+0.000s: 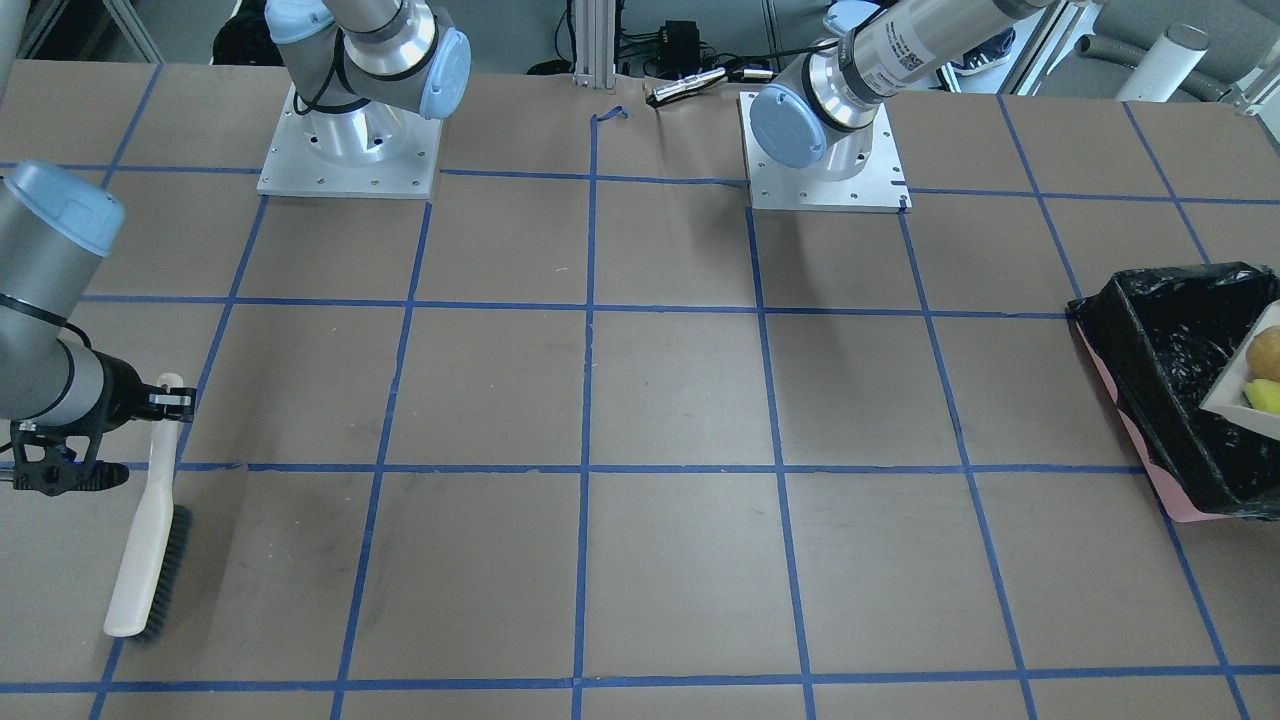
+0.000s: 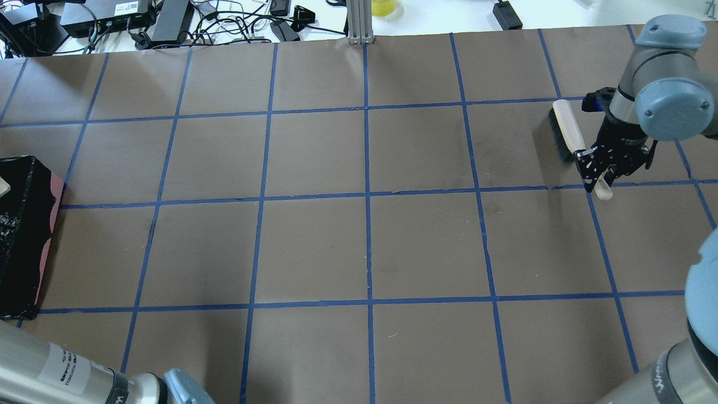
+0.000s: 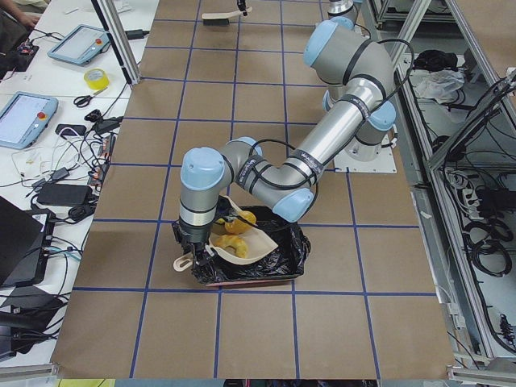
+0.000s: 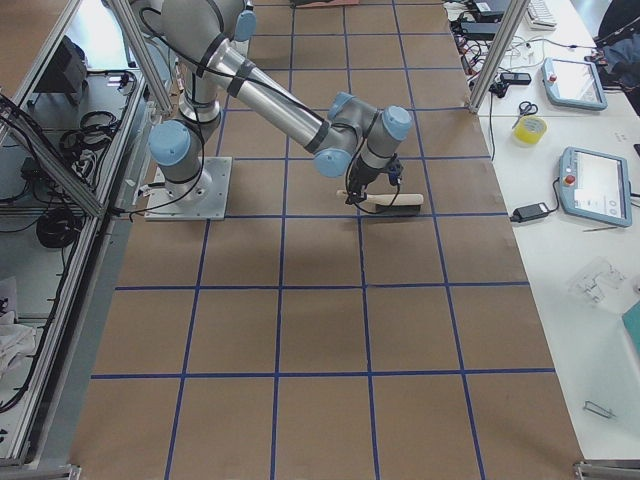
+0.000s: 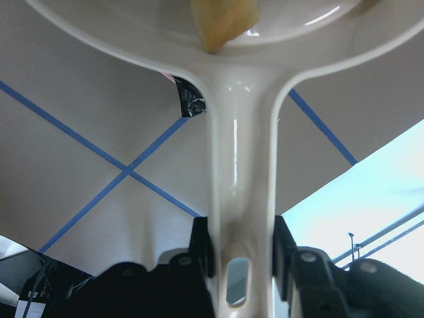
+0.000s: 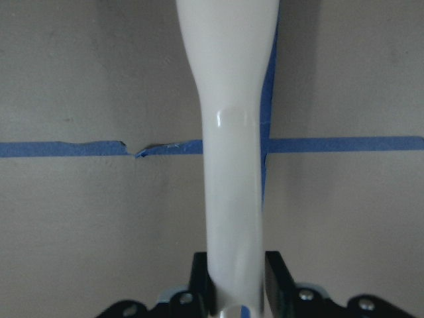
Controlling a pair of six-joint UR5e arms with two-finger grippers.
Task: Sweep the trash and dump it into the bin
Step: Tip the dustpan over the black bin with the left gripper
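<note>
The bin (image 1: 1160, 400), lined with black plastic over a pink edge, stands at the table's end on my left side; it also shows in the overhead view (image 2: 22, 235) and the left side view (image 3: 270, 262). My left gripper (image 5: 240, 255) is shut on the handle of the beige dustpan (image 5: 238, 165) and holds the pan (image 3: 246, 242) over the bin. The golden-brown lump (image 1: 1268, 350) and the yellow sponge (image 1: 1265, 395) lie in the pan. A tan piece (image 5: 222, 20) lies near the handle. My right gripper (image 2: 606, 168) is shut on the handle of a brush (image 2: 566, 132).
The brush (image 1: 150, 560) lies with its dark bristles on the brown paper table, far from the bin. Blue tape lines (image 2: 367, 196) mark a grid. The two arm bases (image 1: 350, 150) stand at the robot's edge. Cables and boxes (image 2: 129, 22) lie beyond the far edge.
</note>
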